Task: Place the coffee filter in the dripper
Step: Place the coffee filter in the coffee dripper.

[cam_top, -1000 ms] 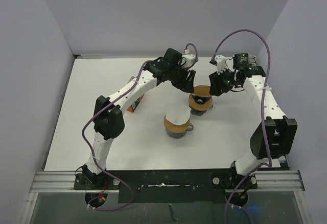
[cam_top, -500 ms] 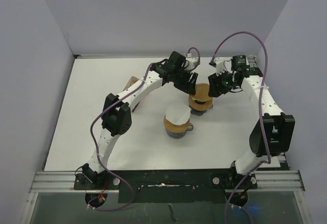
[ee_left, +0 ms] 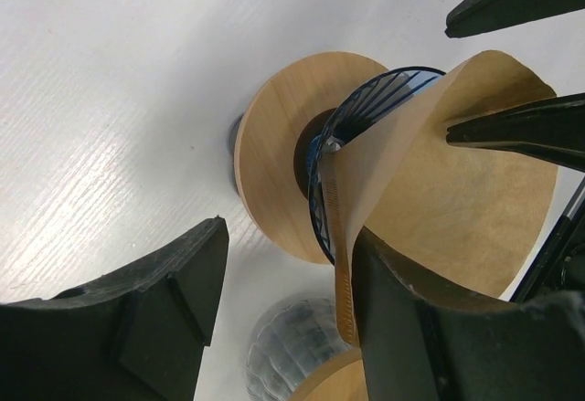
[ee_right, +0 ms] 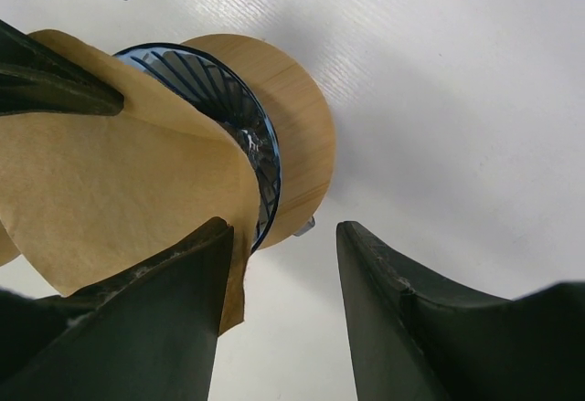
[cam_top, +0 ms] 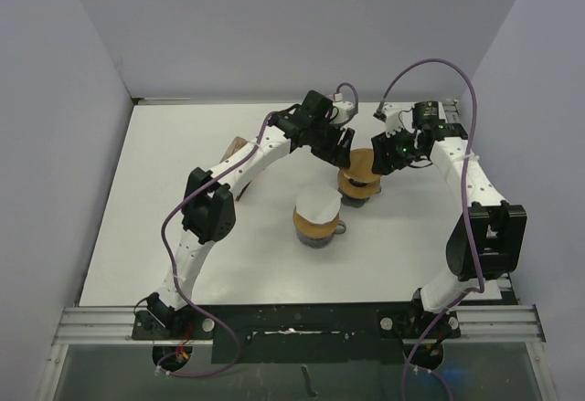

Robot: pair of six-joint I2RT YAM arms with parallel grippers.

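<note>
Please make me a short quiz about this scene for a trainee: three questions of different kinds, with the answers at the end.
1. True or false: the brown filter lies flat, far away from the blue-ribbed dripper.
2. Which one has its jaws apart? A) only the left end effector; B) only the right end effector; C) both.
3. Fill in: the second dripper, lower in the top view, has a ____ top.

Key: 1 false, the filter stands partly in the dripper's cone, with most of it sticking out; 2 C; 3 white.
</note>
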